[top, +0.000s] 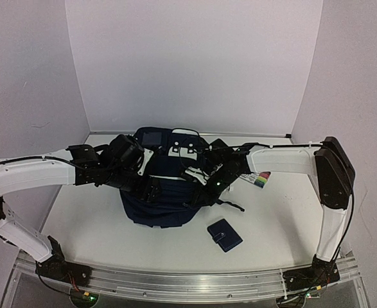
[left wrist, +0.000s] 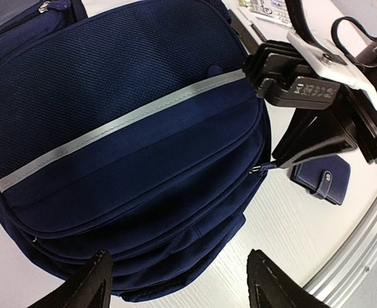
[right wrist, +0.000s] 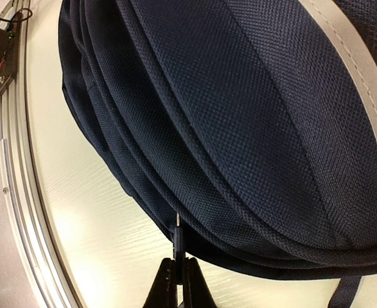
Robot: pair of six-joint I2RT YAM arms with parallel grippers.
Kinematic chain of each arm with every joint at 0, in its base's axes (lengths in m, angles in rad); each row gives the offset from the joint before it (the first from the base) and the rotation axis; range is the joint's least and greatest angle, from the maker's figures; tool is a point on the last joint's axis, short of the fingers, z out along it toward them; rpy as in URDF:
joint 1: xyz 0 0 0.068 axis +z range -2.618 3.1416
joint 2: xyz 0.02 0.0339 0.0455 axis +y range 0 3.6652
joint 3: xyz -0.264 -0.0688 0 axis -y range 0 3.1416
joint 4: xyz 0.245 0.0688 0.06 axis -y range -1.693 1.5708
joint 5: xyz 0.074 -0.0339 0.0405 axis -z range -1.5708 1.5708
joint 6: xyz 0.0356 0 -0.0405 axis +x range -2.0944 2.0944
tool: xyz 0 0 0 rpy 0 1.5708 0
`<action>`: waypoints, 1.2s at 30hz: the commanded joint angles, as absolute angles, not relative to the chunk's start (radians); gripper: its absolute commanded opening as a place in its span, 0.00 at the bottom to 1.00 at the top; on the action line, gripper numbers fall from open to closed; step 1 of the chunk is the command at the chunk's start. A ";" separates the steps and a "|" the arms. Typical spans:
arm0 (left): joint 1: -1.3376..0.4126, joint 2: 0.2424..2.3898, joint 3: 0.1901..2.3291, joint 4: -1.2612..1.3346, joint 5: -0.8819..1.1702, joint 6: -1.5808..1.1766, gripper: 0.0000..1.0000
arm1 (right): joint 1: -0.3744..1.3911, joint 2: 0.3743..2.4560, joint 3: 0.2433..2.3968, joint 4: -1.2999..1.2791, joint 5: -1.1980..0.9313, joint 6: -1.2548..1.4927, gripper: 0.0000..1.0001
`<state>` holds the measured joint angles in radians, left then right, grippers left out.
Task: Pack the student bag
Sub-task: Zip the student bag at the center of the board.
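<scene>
The student bag (top: 162,204) lies in the middle of the table, navy blue with a grey stripe (left wrist: 121,123) across its front. My right gripper (right wrist: 177,277) is shut on a small dark zipper pull (right wrist: 178,239) at the bag's seam. In the left wrist view the right gripper (left wrist: 284,160) shows as a dark wedge at that zipper pull (left wrist: 260,169). Over the bag's lower edge, my left gripper (left wrist: 182,282) is open with nothing held; its fingers (left wrist: 92,283) straddle fabric and bare table.
A small navy wallet (top: 225,235) lies on the table (top: 278,218) in front of the bag on the right; the same wallet (left wrist: 323,179) shows in the left wrist view. A card with coloured squares (top: 262,179) rests under the right arm. A metal rail (top: 188,282) runs along the near edge.
</scene>
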<state>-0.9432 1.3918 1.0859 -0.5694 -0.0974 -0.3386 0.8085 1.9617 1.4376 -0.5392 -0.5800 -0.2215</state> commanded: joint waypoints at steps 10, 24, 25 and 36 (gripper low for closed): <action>-0.939 1.321 1.065 -0.559 -0.139 -0.346 0.72 | 0.839 1.993 1.441 -0.505 -0.562 -0.223 0.22; -0.944 1.399 1.042 -0.548 -0.089 -0.189 0.67 | 0.841 1.927 1.431 -0.510 -0.589 -0.219 0.00; -0.949 1.409 1.040 -0.539 -0.093 -0.155 0.66 | 0.841 1.917 1.431 -0.511 -0.590 -0.218 0.00; -0.957 1.432 0.970 -0.327 -0.086 0.135 0.58 | 0.837 1.929 1.407 -0.509 -0.505 -0.230 0.00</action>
<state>-0.9514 1.4212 0.9792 -0.4465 -0.0818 -0.0153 0.8364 1.9537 1.4155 -0.5143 -0.5382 -0.2237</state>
